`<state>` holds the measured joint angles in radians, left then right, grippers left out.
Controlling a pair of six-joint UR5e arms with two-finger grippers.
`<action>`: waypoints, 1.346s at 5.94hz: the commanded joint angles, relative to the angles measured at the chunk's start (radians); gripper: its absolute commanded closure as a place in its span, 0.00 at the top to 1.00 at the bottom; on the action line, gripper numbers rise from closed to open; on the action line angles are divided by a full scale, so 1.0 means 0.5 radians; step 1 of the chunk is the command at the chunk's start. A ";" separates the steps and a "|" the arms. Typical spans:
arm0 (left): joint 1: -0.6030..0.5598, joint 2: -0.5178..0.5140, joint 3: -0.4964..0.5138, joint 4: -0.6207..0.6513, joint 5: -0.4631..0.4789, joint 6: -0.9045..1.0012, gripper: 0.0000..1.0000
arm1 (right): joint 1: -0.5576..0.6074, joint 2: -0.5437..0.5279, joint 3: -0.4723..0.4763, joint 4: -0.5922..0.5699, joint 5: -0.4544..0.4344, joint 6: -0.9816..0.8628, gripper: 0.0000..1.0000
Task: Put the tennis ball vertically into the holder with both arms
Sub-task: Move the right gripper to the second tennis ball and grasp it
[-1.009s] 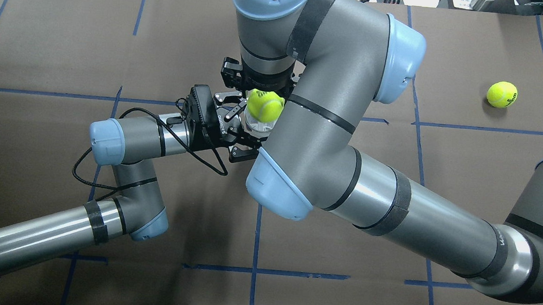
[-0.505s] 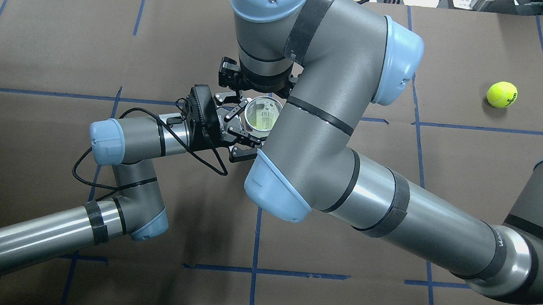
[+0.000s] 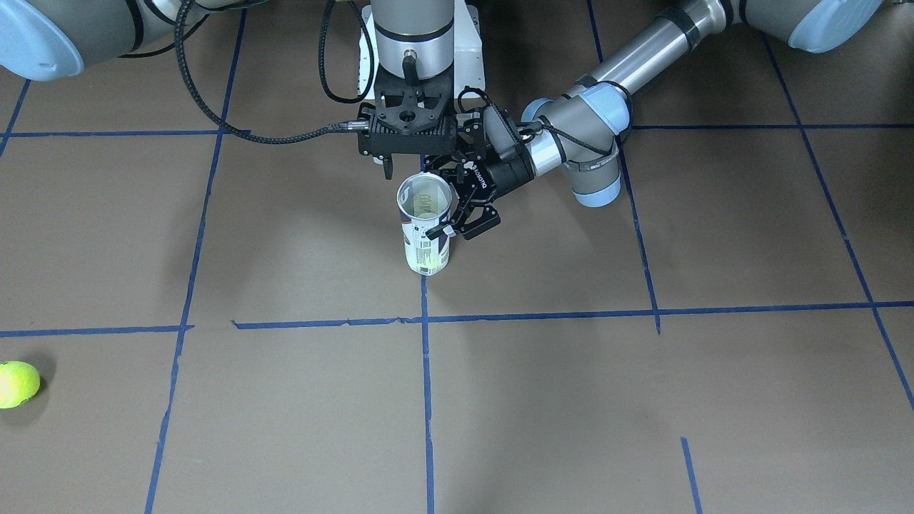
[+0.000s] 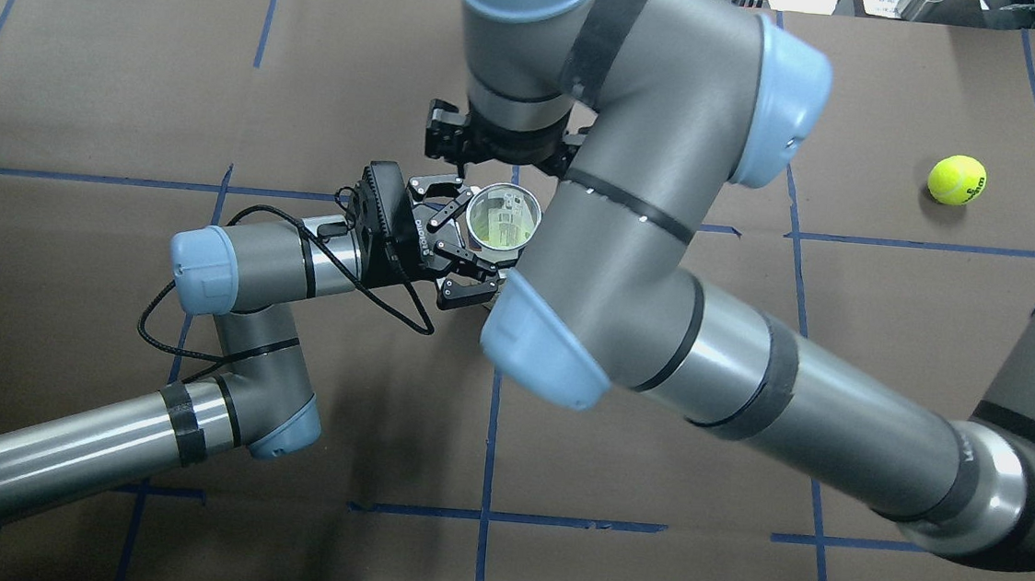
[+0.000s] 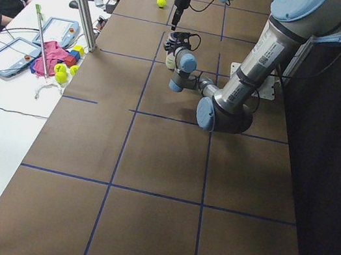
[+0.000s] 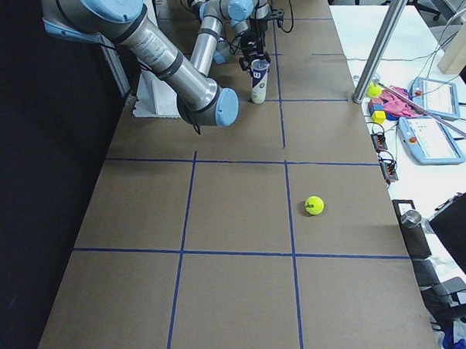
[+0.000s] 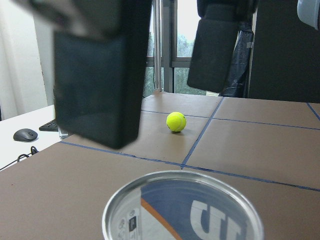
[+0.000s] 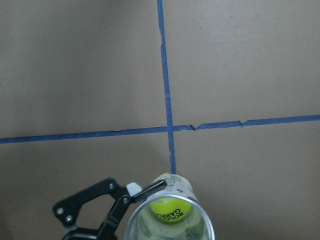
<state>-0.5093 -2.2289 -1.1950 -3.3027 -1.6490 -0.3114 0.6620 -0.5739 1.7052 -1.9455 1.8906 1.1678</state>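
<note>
Desk point(image 4: 83, 62) of blue-taped brown paper; silver-grey right arm point(image 4: 650, 246) holds jaws spread above the upright clear-plastic cylindrical holder point(image 3: 426, 246) mid-frame, and the left arm point(image 4: 252, 256) has jaws clenched near its rim. Yellow tennis ball point(image 8: 171, 209) lies inside. Sideways tug on release could topple it.

The holder point(image 3: 425, 235) stands upright near the middle of the table point(image 4: 624, 576), with one tennis ball point(image 8: 171, 208) lying at its bottom. The left gripper point(image 4: 476, 234) clasps the holder's upper part from the robot's left, a finger on either side. The right gripper point(image 3: 421, 165) hangs above the open mouth, fingers spread wide. A second ball point(image 4: 957, 180) lies well apart, on the robot's right.
</note>
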 commanded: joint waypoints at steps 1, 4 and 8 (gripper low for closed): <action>0.000 0.003 0.000 0.000 0.000 -0.003 0.79 | 0.233 -0.210 0.092 0.004 0.200 -0.397 0.99; -0.003 0.006 -0.003 -0.003 0.000 -0.003 0.79 | 0.684 -0.743 0.167 0.126 0.265 -1.400 0.99; -0.006 0.012 -0.009 -0.009 0.000 0.000 0.79 | 0.955 -1.165 -0.508 1.185 0.412 -1.920 0.99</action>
<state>-0.5122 -2.2232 -1.1991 -3.3071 -1.6490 -0.3124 1.1078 -1.1298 1.5835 -1.5207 2.0814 0.2624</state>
